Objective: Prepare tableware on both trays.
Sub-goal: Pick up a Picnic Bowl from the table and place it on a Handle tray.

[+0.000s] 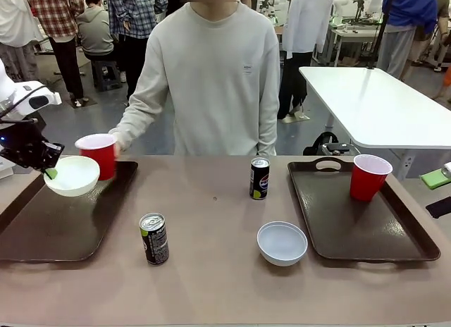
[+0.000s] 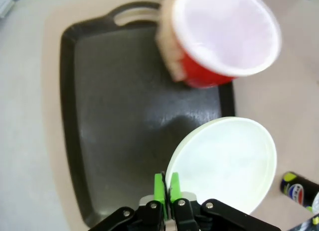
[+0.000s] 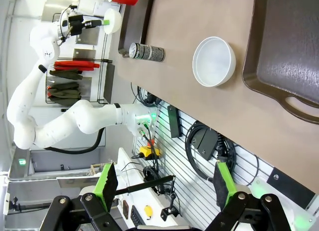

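Left fingers pinch white bowl by its rim. It hangs tilted over left tray, far end, just beside the red cup that person's hand holds at that tray's far corner. Suggest: shift toward tray's middle, clear of cup, level it, lower until seated, then release. Right fingers spread, well off that tray.

White arm, black green-padded claw.
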Tool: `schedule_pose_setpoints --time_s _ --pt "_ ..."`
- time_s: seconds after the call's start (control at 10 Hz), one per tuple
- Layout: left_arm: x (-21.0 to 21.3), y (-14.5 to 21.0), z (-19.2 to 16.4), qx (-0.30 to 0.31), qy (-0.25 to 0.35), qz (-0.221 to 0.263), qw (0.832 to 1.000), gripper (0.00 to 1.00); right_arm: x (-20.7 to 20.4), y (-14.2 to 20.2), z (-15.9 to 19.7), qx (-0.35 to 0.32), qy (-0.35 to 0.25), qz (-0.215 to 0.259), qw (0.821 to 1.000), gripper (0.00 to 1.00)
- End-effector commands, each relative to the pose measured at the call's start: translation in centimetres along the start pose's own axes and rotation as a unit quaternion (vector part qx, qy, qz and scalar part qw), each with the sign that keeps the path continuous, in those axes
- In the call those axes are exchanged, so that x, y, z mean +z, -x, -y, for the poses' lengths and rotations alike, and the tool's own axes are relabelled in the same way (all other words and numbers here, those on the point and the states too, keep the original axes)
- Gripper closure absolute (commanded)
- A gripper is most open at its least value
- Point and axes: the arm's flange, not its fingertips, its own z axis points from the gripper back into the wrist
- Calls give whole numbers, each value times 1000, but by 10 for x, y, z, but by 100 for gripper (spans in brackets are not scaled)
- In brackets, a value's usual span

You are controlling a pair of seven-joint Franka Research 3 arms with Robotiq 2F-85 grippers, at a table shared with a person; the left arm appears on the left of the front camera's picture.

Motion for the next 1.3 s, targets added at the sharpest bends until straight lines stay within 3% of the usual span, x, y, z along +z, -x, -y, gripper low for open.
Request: schedule_pose_setpoints --time_s 0.0,0.1,0.2,0.9,1.0,1.2 --pt "14 45 -3 -86 3 -45 995 95 0 -2 0 10 -15 5 1000 0" --pt "24 84 -12 -116 -12 -20 993 95 0 -2 0 10 -15 5 1000 0" --pt "21 88 -22 -87 -21 -27 996 95 0 -2 0 10 -15 5 1000 0" --pt "17 83 -21 -69 -18 -29 997 95 0 -2 0 10 -15 5 1000 0" --pt "11 76 -17 -64 -11 -18 998 95 0 -2 0 10 -15 5 1000 0" --pt "-33 61 -9 -52 0 -49 997 95 0 -2 0 10 -15 5 1000 0"
